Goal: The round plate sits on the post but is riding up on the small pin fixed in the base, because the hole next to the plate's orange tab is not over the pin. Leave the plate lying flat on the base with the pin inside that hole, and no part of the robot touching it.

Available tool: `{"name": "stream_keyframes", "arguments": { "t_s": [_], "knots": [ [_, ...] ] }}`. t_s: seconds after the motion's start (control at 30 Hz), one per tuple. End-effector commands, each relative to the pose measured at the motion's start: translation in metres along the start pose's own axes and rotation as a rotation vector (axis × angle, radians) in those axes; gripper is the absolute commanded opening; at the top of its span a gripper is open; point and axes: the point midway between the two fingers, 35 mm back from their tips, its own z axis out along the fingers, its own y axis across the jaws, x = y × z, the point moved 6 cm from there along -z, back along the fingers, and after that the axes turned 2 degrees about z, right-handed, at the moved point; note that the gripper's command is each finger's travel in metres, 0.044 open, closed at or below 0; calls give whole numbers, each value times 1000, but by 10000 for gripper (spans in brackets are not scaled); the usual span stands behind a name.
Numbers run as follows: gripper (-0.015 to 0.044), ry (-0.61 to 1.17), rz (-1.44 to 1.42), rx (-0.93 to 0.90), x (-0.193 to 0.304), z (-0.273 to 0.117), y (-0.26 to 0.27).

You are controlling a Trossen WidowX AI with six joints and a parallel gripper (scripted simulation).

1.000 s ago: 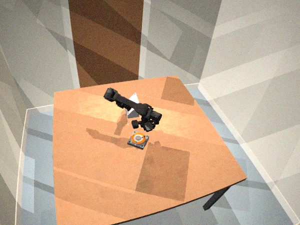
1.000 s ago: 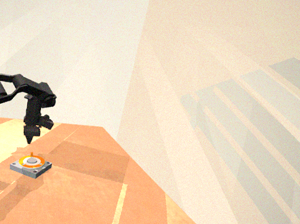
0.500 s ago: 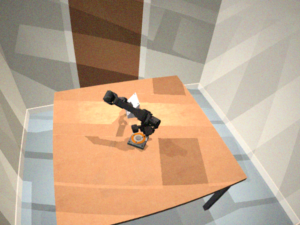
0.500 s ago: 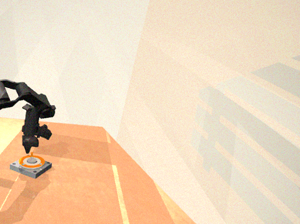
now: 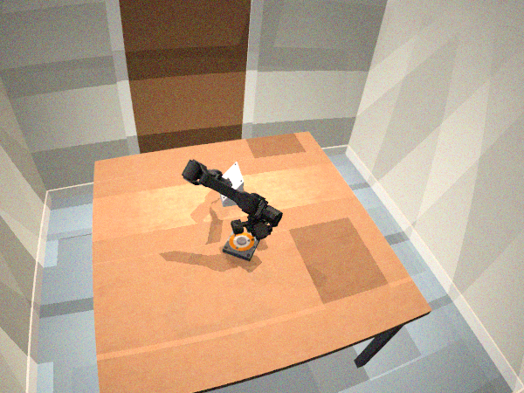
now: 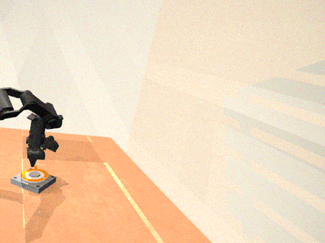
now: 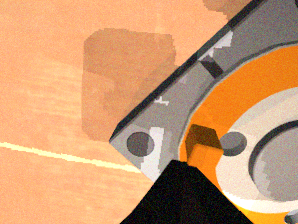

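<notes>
The round plate (image 5: 241, 249) (image 6: 46, 176) (image 7: 240, 75), orange outside and pale inside, sits around the grey post (image 5: 241, 240) (image 6: 35, 174) (image 7: 280, 165) on the grey square base (image 5: 246, 255) (image 6: 30, 186) (image 7: 170, 95). Its upright orange tab (image 6: 35, 167) (image 7: 206, 156) is on the side by the gripper. A grey round hole (image 7: 233, 144) shows beside the tab. The pin cannot be made out, and any slight plate tilt is too small to tell. My gripper (image 6: 32, 166) (image 7: 178, 170) is shut and empty, its tips pointing down right beside the tab; contact cannot be told.
The base lies on the wooden table (image 5: 175, 306) (image 6: 96, 217). A white tilted panel on a grey block (image 5: 235, 176) stands behind the arm in the top view. Dark round marks (image 7: 140, 144) show at the base's corners, and a dark short bar (image 7: 211, 67) lies near the plate's rim.
</notes>
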Motion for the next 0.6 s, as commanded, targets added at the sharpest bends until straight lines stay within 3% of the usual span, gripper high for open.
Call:
{"name": "stream_keyframes", "arguments": {
  "t_s": [0.0,0.57],
  "knots": [
    [0,-8,1,0,-7,-1,0],
    [0,-8,1,1,-21,-1,-2]
  ]
}}
